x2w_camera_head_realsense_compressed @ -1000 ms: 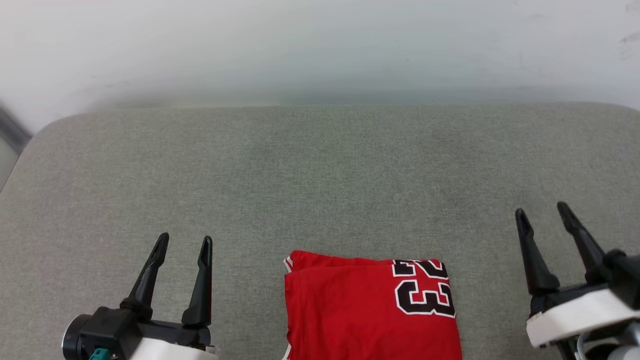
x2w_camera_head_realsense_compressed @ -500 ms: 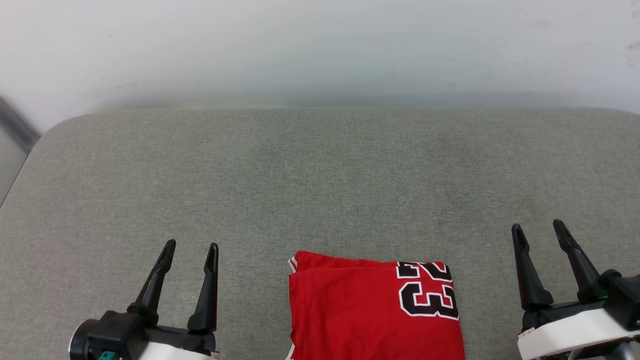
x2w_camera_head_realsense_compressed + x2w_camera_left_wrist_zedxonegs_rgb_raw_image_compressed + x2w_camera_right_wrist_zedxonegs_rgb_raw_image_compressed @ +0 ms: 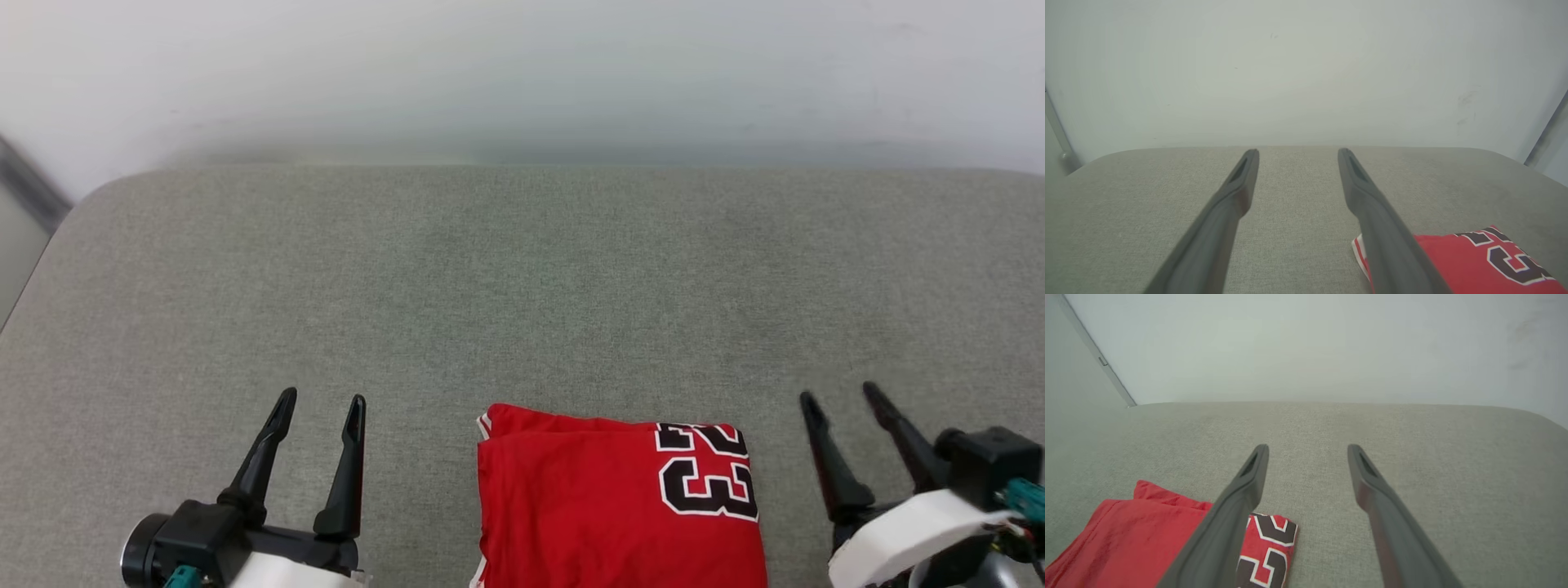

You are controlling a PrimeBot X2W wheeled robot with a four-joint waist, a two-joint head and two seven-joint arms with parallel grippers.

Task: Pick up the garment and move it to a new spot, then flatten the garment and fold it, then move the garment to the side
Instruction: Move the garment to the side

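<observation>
Broadly, a wide grey fabric surface (image 3: 522, 286) with rounded far corners takes most of the head view, and a pale wall (image 3: 522, 73) stands behind its far edge.

On this surface lies the garment (image 3: 588, 506). It is red and folded into a compact rectangle that lies flat, with a second layer showing along its far edge. It sits at the near side of the surface, a little to the right of the middle, and the bottom of the head view cuts off its near part. It lies between the two grippers and touches neither of them.

The left gripper (image 3: 322, 398) is at the lower left, near the left edge of the garment but apart from it. Its two dark fingers point away toward the wall and are spread wide, with only grey fabric between them, so it holds nothing. In the left wrist view the garment shows at the lower right, partly behind one finger.

The right gripper (image 3: 840, 394) is at the lower right, beside the right edge of the garment with a strip of grey fabric between. Its fingers lean a little to the left; they too stand wide apart and hold nothing. In the right wrist view one finger crosses in front of the printed corner of the garment.

The dark digits (image 3: 709, 482) with white outline, a 2 and a 3, lie sideways on the right part of the garment. A small piece of striped trim (image 3: 483, 425), red and white, shows at its far left corner.
</observation>
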